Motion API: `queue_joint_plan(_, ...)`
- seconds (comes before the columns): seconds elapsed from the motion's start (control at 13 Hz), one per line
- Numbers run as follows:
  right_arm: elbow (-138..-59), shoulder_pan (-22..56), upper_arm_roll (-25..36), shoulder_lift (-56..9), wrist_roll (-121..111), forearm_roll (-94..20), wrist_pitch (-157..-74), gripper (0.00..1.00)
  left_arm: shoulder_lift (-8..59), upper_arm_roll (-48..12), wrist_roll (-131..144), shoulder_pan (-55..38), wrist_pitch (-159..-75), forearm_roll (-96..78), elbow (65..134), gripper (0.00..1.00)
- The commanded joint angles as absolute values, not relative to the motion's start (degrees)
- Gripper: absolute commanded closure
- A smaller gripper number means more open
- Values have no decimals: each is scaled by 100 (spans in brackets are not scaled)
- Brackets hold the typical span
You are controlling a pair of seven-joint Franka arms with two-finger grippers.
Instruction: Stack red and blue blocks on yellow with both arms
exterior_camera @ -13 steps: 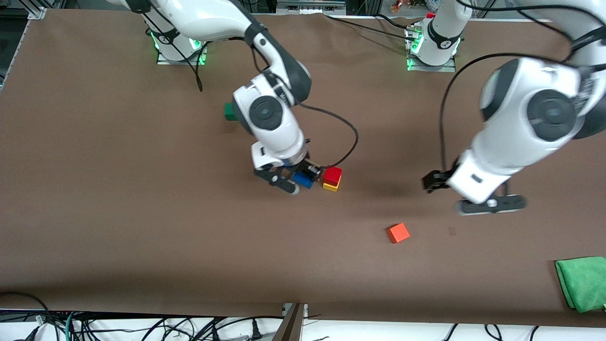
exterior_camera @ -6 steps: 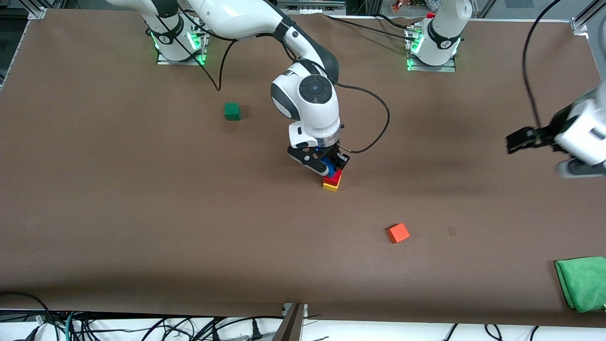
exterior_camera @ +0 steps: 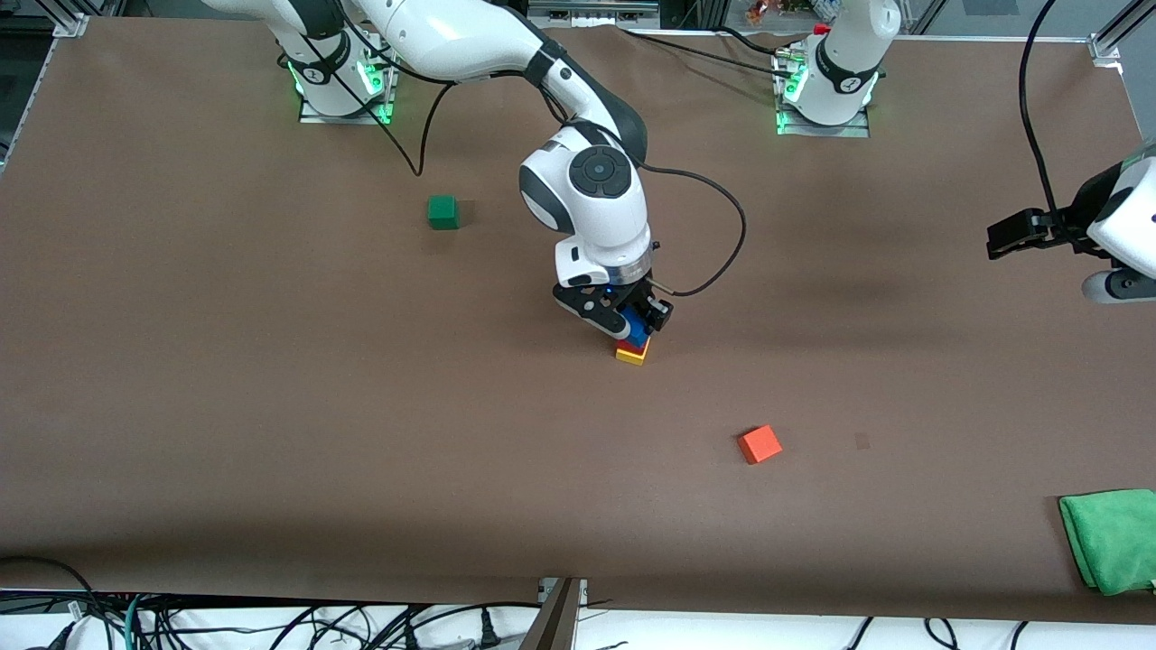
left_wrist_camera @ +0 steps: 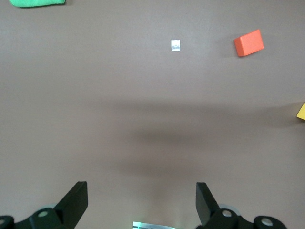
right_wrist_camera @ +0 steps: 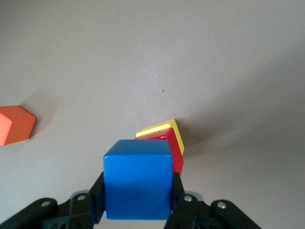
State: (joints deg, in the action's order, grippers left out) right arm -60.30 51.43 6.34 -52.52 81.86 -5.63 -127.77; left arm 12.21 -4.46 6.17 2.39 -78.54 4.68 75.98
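Observation:
My right gripper (exterior_camera: 634, 321) is shut on the blue block (exterior_camera: 638, 331) and holds it over the stack. The deep red block (exterior_camera: 625, 347) sits on the yellow cube (exterior_camera: 631, 357) and is mostly hidden under the blue one. In the right wrist view the blue block (right_wrist_camera: 138, 179) fills the space between the fingers, with the red block (right_wrist_camera: 177, 153) and the yellow cube (right_wrist_camera: 167, 128) just below it. I cannot tell whether blue touches red. My left gripper (exterior_camera: 1115, 285) is open and empty, up over the left arm's end of the table, its gripper (left_wrist_camera: 141, 191) over bare mat.
An orange-red cube (exterior_camera: 759, 444) lies nearer the front camera than the stack, also in the left wrist view (left_wrist_camera: 249, 43). A green cube (exterior_camera: 442, 212) sits toward the right arm's end. A green cloth (exterior_camera: 1111, 537) lies at the left arm's end, near the front edge.
My right gripper has carried the blue block from beside the stack to over the red block. My left arm has pulled away toward its own end of the table.

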Motion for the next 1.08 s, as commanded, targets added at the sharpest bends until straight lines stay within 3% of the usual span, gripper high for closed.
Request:
queue_joint_plan(0.0, -5792, 5177, 668, -5422, 8341, -475, -12902, 77, 1116, -431, 501, 395, -7919, 159, 7708, 0)
queue_joint_plan(0.23, -5792, 5177, 668, -5440, 8341, -475, -12964, 59, 1134, -474, 483, 484, -7928, 184, 7708, 0)
queue_joint_plan(0.46, -5792, 5177, 677, -5423, 8332, -475, -12946, 29, 1204, -483, 484, 465, -7936, 194, 7497, 0)
queue_joint_plan(0.85, -5783, 5115, 703, -5353, 8288, -483, -12781, 1, 1213, -483, 483, 492, -7928, 158, 7506, 0)
queue_joint_plan(1.0, -5687, 4967, 695, -5082, 8210, -501, -12194, 1, 1213, -483, 483, 501, -7936, 158, 7497, 0)
